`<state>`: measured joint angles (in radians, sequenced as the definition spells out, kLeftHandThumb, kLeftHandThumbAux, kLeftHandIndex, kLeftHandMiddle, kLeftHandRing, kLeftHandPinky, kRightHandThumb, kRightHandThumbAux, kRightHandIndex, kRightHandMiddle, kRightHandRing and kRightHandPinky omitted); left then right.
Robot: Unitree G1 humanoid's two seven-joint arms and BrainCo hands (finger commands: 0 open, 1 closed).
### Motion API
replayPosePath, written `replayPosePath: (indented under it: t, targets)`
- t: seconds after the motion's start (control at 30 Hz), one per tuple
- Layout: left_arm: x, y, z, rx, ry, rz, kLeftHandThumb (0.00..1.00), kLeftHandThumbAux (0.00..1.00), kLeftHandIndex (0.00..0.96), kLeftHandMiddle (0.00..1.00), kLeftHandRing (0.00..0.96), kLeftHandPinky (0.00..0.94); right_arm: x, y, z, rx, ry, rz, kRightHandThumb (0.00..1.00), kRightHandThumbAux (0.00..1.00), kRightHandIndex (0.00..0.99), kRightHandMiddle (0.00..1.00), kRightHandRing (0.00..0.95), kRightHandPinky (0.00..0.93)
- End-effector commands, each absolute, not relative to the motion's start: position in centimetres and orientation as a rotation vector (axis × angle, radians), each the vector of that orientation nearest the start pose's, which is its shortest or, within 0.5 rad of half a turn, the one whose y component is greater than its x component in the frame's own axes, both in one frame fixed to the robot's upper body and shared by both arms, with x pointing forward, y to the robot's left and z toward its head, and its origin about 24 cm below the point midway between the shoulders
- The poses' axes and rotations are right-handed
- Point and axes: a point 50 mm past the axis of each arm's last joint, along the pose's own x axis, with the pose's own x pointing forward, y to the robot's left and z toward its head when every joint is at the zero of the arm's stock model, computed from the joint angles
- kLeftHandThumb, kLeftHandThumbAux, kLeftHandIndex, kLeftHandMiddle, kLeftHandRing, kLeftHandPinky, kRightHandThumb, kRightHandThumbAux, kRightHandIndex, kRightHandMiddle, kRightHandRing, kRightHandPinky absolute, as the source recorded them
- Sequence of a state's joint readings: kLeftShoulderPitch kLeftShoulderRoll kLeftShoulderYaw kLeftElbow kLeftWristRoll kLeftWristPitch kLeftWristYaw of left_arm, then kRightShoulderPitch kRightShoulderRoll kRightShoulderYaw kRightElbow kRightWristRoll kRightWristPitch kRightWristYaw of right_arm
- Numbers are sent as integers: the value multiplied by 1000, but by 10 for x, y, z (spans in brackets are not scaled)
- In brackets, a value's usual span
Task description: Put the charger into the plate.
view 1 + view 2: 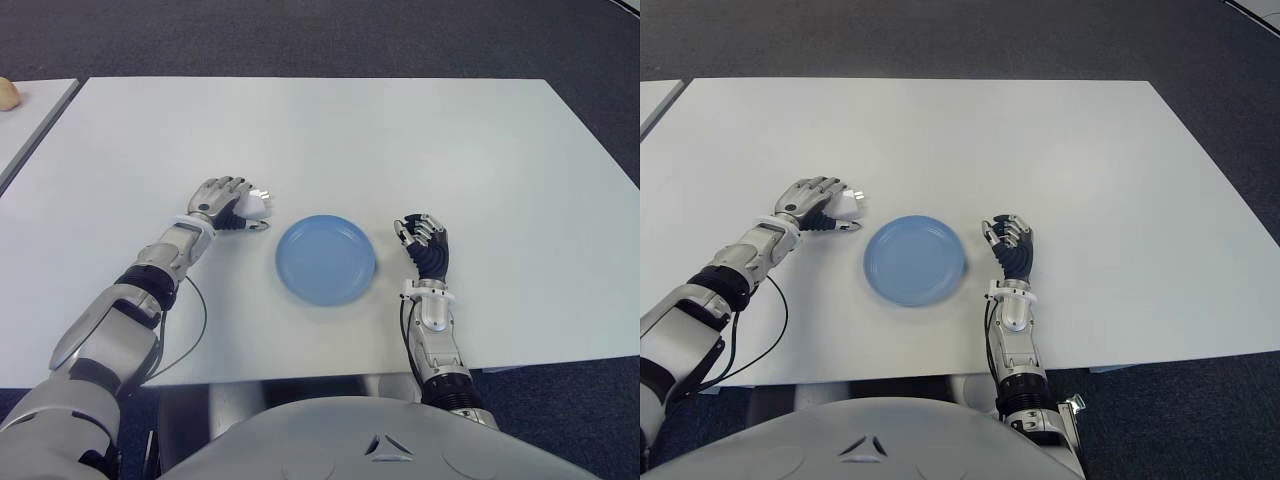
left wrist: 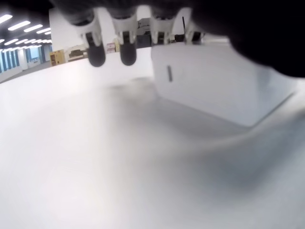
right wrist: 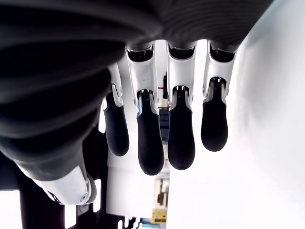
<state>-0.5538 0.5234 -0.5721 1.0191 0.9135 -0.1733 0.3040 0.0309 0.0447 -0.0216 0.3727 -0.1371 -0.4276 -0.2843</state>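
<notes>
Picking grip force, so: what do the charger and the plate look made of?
Charger, under the left hand: seemingly hard white plastic, smooth flat faces, metal prongs. Plate: probably plastic, even matte blue with a soft-edged rim; glazed ceramic can't be ruled out. Right hand shows right of the plate.

Lay under the left hand (image 1: 220, 199): white charger (image 1: 256, 205), prongs poking past the fingers. Sat just beside that hand: round blue plate (image 1: 326, 258).
</notes>
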Motion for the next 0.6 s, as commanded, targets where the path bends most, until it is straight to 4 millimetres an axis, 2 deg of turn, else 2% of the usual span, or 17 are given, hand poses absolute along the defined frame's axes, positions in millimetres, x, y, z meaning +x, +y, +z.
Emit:
replayPosePath:
  t: [0.03,0.6]
  targets:
    - [308,233,-21,1706,160,-406,541,204,0,0,0,0,229,-154,-10,-74,-22,-263,705,728,431,595,600,600]
    - [305,242,-30,1724,273,-418,563,228,0,0,0,0,228,-157,-9,-59,-27,-271,706,728,429,586,596,597]
